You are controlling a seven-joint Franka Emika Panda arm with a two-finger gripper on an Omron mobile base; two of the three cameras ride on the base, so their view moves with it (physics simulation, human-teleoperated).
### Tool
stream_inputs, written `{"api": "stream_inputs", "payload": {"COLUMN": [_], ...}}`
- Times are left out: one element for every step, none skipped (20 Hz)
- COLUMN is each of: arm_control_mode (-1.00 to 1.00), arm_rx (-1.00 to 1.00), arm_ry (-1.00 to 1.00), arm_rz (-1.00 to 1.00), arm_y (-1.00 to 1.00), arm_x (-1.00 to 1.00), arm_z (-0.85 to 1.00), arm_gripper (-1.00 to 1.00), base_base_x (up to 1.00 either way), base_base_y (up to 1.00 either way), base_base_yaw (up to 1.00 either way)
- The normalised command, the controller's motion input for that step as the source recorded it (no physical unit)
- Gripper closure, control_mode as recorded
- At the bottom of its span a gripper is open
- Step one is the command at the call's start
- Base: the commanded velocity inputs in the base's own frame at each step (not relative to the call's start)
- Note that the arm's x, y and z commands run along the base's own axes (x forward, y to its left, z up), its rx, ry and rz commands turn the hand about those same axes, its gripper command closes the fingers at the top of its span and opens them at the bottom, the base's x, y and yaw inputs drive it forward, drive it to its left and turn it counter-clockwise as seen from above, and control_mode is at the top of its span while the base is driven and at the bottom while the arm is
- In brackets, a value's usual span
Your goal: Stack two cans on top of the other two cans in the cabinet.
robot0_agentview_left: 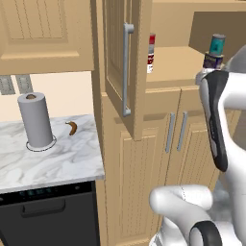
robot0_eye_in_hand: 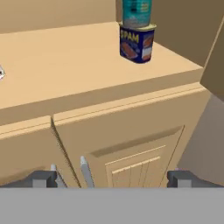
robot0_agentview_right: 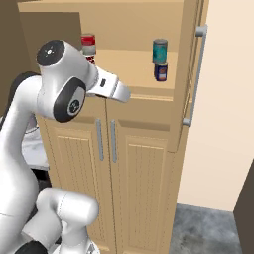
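teal can (robot0_eye_in_hand: 137, 12) upright atop navy spam tin (robot0_eye_in_hand: 136, 43), on cabinet shelf (robot0_eye_in_hand: 65, 65), right side. red-and-white cans (robot0_agentview_right: 89, 47) stacked at shelf's left. cabinet door (robot0_agentview_left: 120, 67) swung open. gripper (robot0_eye_in_hand: 113, 178) fingers spread wide, empty, facing lower doors.

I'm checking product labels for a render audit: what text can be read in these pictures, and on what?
"SPAM": yellow letters on the navy tin under the teal can.
Teal can's label: blurred, unreadable.
Red-and-white cans: label too small to read.
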Motion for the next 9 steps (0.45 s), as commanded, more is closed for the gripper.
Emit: {"api": "stream_inputs", "payload": {"arm_control_mode": [-1.00, -1.00, -1.00, -1.00, -1.00, -1.00, -1.00, -1.00, -1.00], "arm_rx": [0.00, 0.00, 0.01, 0.01, 0.01, 0.03, 0.08, 0.12, 0.14], "arm_ry": [0.05, 0.03, 0.02, 0.00, 0.00, 0.00, 0.00, 0.00, 0.00], "arm_rz": [0.12, 0.15, 0.16, 0.17, 0.17, 0.17, 0.17, 0.17, 0.17], "arm_y": [0.30, 0.32, 0.33, 0.36, 0.36, 0.37, 0.38, 0.35, 0.35], "arm_x": [-0.72, -0.72, -0.72, -0.69, -0.64, -0.59, -0.53, -0.45, -0.33], "arm_z": [-0.31, -0.37, -0.41, -0.52, -0.59, -0.62, -0.67, -0.68, -0.73], "arm_gripper": [-1.00, -1.00, -1.00, -1.00, -1.00, -1.00, -1.00, -1.00, -1.00], "base_base_x": [0.00, 0.00, 0.00, 0.00, 0.00, 0.00, 0.00, 0.00, 0.00], "base_base_y": [0.00, 0.00, 0.00, 0.00, 0.00, 0.00, 0.00, 0.00, 0.00], "base_base_yaw": [0.00, 0.00, 0.00, 0.00, 0.00, 0.00, 0.00, 0.00, 0.00]}}
